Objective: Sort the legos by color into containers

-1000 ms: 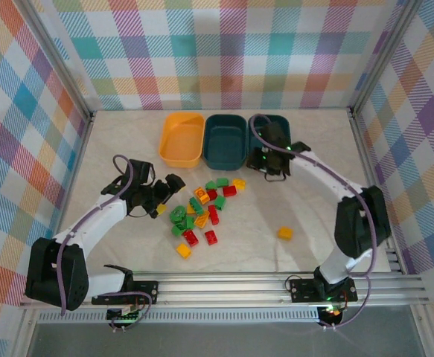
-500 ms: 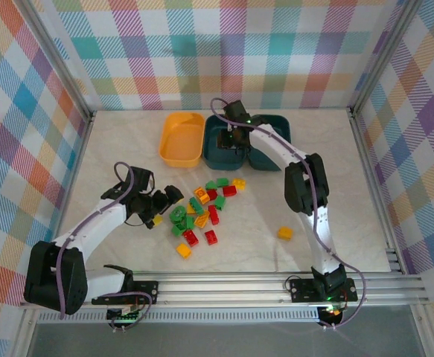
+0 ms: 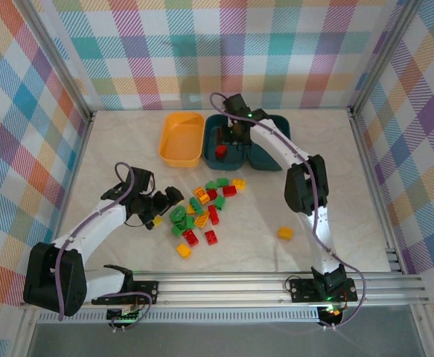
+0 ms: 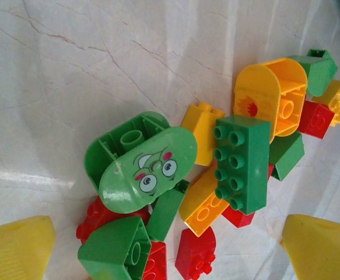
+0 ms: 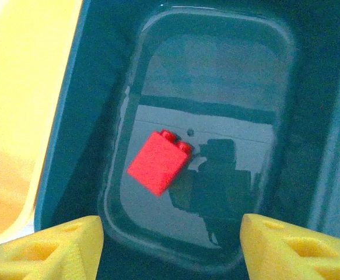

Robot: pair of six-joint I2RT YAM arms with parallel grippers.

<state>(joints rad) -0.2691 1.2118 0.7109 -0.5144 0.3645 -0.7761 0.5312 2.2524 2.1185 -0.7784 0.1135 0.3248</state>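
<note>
Legos first: one red brick [image 5: 160, 161] lies loose on the floor of the middle teal tub [image 3: 209, 141], straight beneath your right tool [image 3: 231, 135], whose jaws stand apart and hold nothing. Your left tool [image 3: 166, 208] is spread wide and empty at the left edge of the main heap [image 3: 202, 212] of green, red and yellow-orange bricks. A lone orange brick [image 3: 285, 233] sits well apart to the right. The orange tub [image 3: 181, 140] and the second teal tub [image 3: 281, 123] flank the middle one. You have a pale marbled worktop [image 3: 127, 141], with pastel plaid walls [image 3: 224, 52] on three sides. Your right arm stretches far forward, wrist bent down; your left arm lies low, elbow out to the left.
</note>
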